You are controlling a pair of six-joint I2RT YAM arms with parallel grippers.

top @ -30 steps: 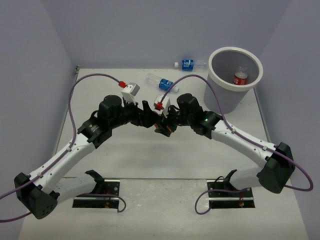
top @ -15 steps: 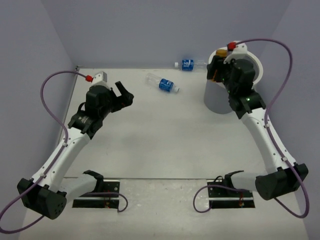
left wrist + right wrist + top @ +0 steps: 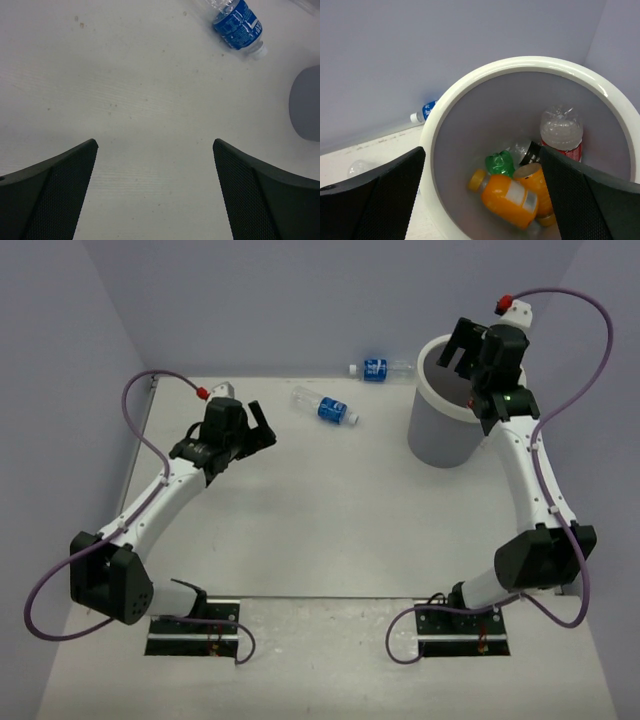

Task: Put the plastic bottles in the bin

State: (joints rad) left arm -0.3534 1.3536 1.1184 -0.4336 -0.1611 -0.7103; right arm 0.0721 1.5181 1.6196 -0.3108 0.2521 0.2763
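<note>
Orange bottle (image 3: 507, 197) lies inside bin (image 3: 485, 75) beneath spread right end effector (image 3: 481, 150).

The white plastic bin (image 3: 530, 61) shines glossy, the table (image 3: 150, 100) looks matt, the jaws finely textured.

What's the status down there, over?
Left pincer open, empty. Right pincer open above white bin. Inside: orange bottle, green bottle, red-labelled bottle. Two blue-labelled bottles on table. Nothing blocking.
</note>
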